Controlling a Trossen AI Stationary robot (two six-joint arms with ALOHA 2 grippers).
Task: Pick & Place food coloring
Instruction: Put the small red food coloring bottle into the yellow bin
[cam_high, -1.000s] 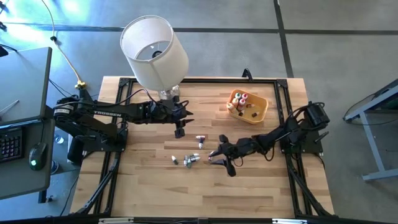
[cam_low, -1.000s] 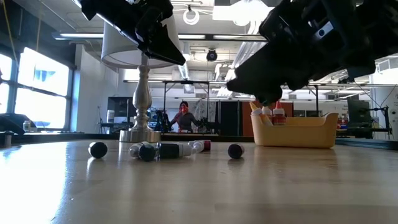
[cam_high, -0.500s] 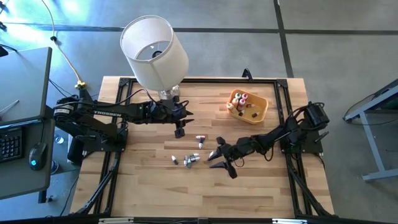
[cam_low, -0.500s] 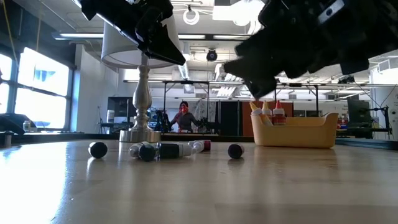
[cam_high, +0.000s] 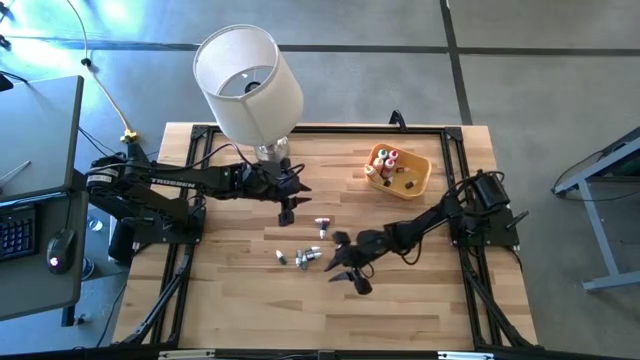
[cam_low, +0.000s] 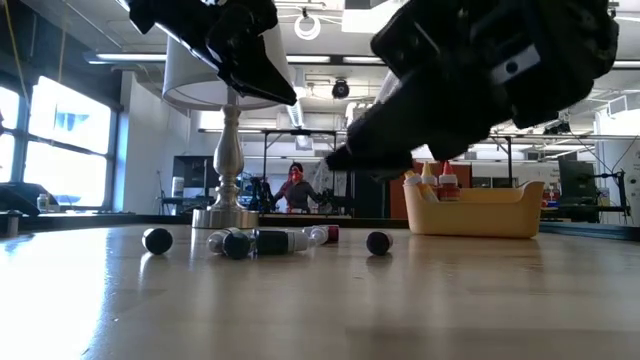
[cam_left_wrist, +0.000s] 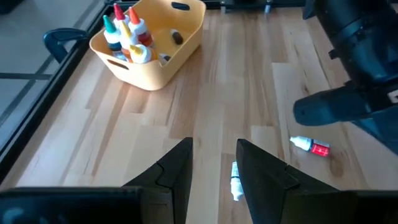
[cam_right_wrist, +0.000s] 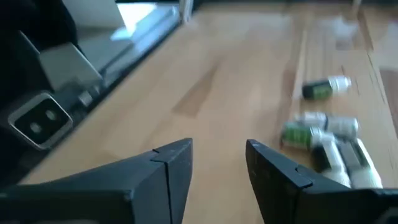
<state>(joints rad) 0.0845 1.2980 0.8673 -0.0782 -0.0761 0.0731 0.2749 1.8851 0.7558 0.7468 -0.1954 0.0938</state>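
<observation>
Several small food coloring bottles lie on their sides on the wooden table: a green-labelled cluster (cam_high: 305, 257) (cam_right_wrist: 318, 132), one further bottle (cam_right_wrist: 326, 88), a whitish one (cam_left_wrist: 236, 181) and a red-labelled one (cam_left_wrist: 310, 147). More bottles stand upright in the orange bowl (cam_high: 414, 180) at the far right. My right gripper (cam_high: 345, 268) (cam_right_wrist: 217, 168) hangs open and low just right of the cluster, with nothing between its fingers. My left gripper (cam_high: 288, 212) (cam_left_wrist: 214, 171) is open above the whitish bottle, near the lamp's foot, and holds nothing.
A table lamp (cam_high: 250, 80) with a white shade stands at the far left of the table, its foot close to my left arm. A black frame rail (cam_high: 320, 129) runs around the table top. Bare wood lies along the near edge (cam_high: 330, 320).
My right gripper has gone toward the table's near edge and a little toward its left, sinking slightly and rolling, and now hangs close to the bottle cluster. The bottles lie as before.
</observation>
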